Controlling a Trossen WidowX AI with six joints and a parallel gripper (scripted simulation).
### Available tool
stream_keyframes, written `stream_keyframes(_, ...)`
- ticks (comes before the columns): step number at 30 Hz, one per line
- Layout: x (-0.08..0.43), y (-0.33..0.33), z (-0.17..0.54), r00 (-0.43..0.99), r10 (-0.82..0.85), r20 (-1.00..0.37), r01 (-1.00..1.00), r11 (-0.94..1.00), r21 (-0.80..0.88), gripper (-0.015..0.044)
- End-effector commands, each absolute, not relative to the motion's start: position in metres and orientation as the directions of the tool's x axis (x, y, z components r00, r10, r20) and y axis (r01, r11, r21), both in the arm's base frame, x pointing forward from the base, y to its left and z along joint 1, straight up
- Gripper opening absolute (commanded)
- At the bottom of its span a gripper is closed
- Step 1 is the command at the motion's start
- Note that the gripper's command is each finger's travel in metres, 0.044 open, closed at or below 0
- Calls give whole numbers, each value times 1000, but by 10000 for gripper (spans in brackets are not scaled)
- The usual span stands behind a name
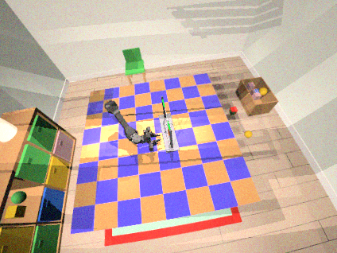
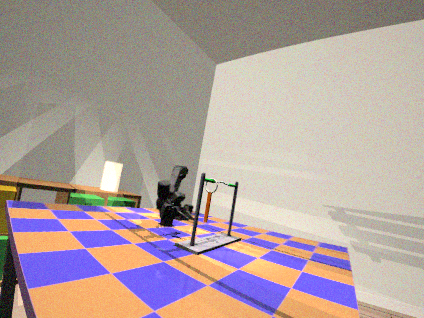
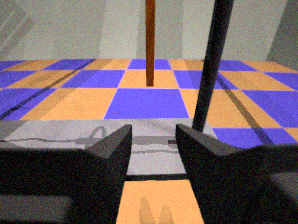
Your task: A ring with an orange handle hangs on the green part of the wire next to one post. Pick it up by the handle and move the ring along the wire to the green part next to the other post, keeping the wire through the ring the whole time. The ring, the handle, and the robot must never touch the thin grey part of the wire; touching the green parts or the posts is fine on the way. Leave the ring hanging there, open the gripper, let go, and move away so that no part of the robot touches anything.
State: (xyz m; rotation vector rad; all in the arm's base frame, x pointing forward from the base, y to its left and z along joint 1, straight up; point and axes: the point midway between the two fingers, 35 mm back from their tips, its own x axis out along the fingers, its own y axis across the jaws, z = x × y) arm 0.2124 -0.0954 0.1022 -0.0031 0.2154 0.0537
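Note:
The ring (image 2: 211, 187) hangs on the green part (image 2: 209, 180) of the wire beside the nearer post (image 2: 198, 212) in the exterior view. Its orange handle (image 2: 208, 207) (image 3: 150, 45) points straight down. The grey wire (image 2: 221, 183) leads to the other green part (image 2: 232, 185) at the far post (image 2: 233, 210). My gripper (image 1: 159, 139) (image 3: 153, 130) is partly open and empty, low beside the stand. In the wrist view the handle's lower end is ahead of and above the gap between the fingers, and a post stands to its right. The ring is out of the wrist view.
The stand's grey base (image 1: 174, 148) (image 2: 210, 243) (image 3: 160, 162) rests on the checkered top (image 1: 160, 179), just ahead of the fingers. A shelf unit (image 1: 36, 115), a green chair (image 1: 135, 68) and a brown box (image 1: 258, 107) are away from the arm.

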Motion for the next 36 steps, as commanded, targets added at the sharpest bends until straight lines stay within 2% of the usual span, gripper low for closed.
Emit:
stream_keyframes(1,225,-97,114,978,47,-202,-49,999,-7,160)
stream_keyframes(8,245,-93,134,985,46,-164,-48,999,-10,160)
stream_keyframes(36,280,-95,132,985,46,-166,-48,999,-12,160)
